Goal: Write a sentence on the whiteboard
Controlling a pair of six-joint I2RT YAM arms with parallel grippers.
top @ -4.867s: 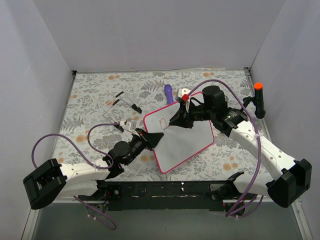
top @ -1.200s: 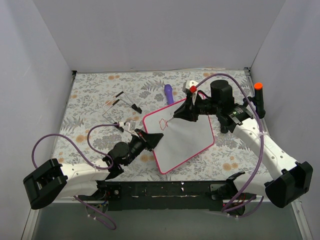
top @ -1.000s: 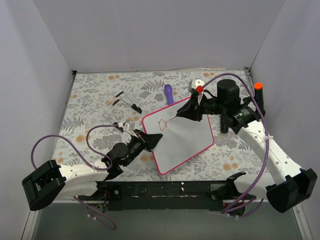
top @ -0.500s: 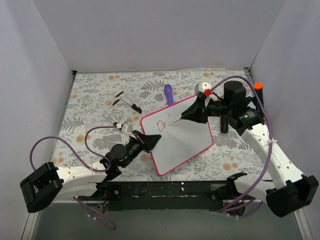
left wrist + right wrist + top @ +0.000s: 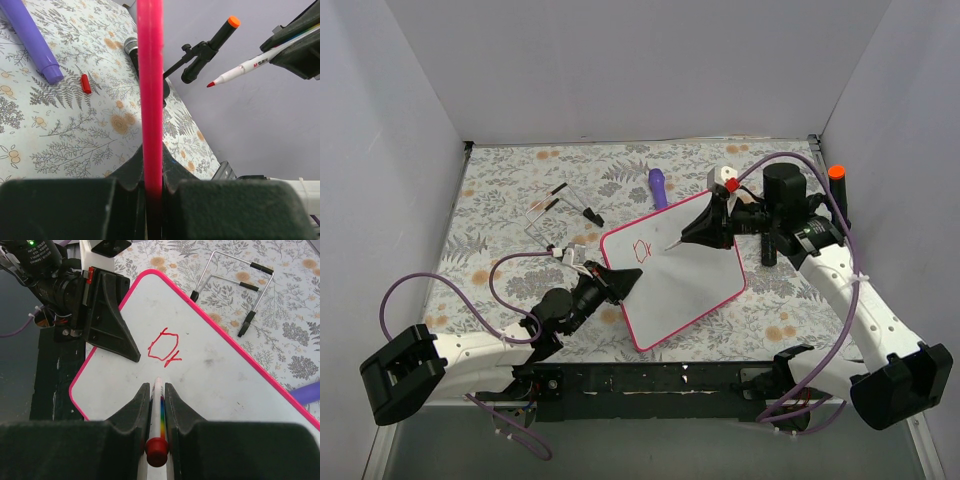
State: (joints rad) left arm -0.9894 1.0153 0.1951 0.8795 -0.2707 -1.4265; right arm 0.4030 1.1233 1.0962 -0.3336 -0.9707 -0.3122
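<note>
Top external view: a two-arm rig at the bottom edge, with the work at mid-frame on a floral cloth [image 5: 500, 190].
Left gripper: the left gripper [image 5: 612, 282] sits left of centre and low. Its fingers are clamped on the pink frame at the board's left edge. The left wrist view shows that frame edge-on, pinched between the two fingers.
Whiteboard: the whiteboard [image 5: 695, 285] lies at mid-frame, turned diamond-wise. It is bare white over nearly all its face.
Sentence: the sentence [image 5: 642, 248] is barely begun, with red marks only in the board's upper left corner. The right wrist view [image 5: 164, 346] shows one boxy closed letter with a small hooked stroke at its lower right. It could be a "D" and the start of an "r", though I cannot read it for sure.
Right gripper: the right gripper [image 5: 708, 225] is right of centre and closed on the marker [image 5: 158, 390], which points down and left.
Marker tip: the tip hangs just right of the red marks. In the left wrist view it [image 5: 240, 69] appears off the board's plane, so I judge it lifted between strokes.
Far side: a wire stand [image 5: 555, 212] is at upper left. A purple stick [image 5: 658, 187] lies above the board, with a small red cap [image 5: 86, 83] near it.
Left to do: most of the first word and every word after it.
</note>
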